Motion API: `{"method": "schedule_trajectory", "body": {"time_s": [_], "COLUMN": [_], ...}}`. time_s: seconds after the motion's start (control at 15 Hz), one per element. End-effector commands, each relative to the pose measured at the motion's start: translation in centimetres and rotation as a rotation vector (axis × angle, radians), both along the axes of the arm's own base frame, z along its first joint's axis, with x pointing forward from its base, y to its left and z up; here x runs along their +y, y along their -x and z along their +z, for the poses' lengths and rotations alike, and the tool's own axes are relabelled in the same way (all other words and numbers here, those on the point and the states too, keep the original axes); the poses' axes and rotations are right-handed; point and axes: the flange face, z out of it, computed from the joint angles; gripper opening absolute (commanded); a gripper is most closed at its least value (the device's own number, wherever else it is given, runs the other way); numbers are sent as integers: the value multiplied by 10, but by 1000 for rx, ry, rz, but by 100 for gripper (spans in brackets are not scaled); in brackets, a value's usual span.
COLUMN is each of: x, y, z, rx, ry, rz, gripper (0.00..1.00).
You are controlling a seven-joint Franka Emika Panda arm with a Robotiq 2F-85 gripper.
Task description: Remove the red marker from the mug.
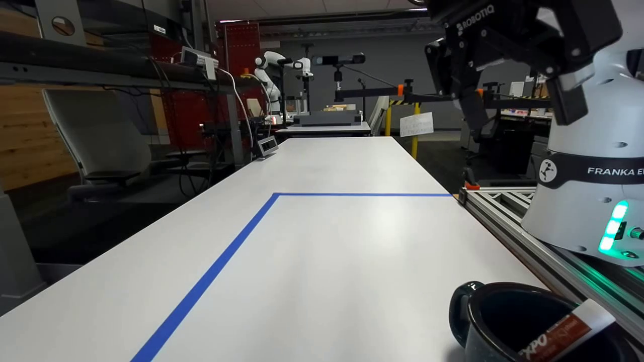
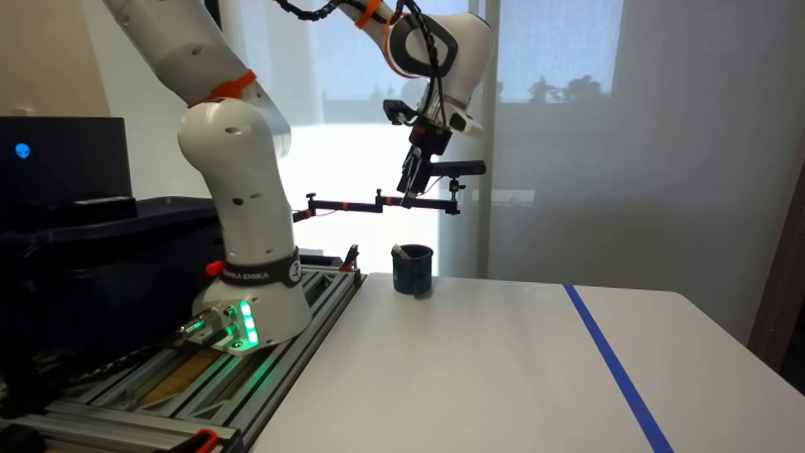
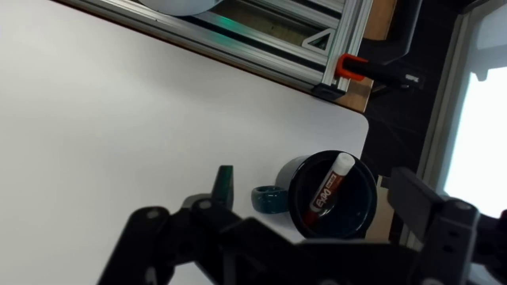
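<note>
The red marker (image 3: pixel 328 188) leans inside the mug (image 2: pixel 415 277), below the fingers (image 1: pixel 568 100) and well apart from them; its white end is up at the rim, its red end down inside. In the wrist view, mug and marker show in the gap between the fingers, which stand wide apart. The mug is upright on the worktop (image 2: pixel 478 358) near a corner, its handle (image 3: pixel 269 204) on the side of one finger. Blue tape (image 2: pixel 616 368) runs along the worktop, lower than the fingers and farther than they are from the white base (image 2: pixel 277 318) of the arm (image 2: pixel 242 170). The base, a green light (image 2: pixel 248 321) lit on it, stands lower than the fingers on a metal frame (image 3: pixel 237 41) beside the worktop. A black and orange clamp (image 3: pixel 356 69) sits at the frame's corner, also below them.
</note>
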Motion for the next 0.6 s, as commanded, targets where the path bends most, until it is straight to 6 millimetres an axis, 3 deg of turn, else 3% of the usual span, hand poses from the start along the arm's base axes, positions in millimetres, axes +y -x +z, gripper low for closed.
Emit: {"method": "schedule_trajectory", "body": {"time_s": [0.0, 0.53], "x": [28, 73], "y": [1, 14], "z": [-7, -39], "rx": [27, -12], "ry": [27, 100], "rz": [-31, -95], "gripper": [100, 100]}}
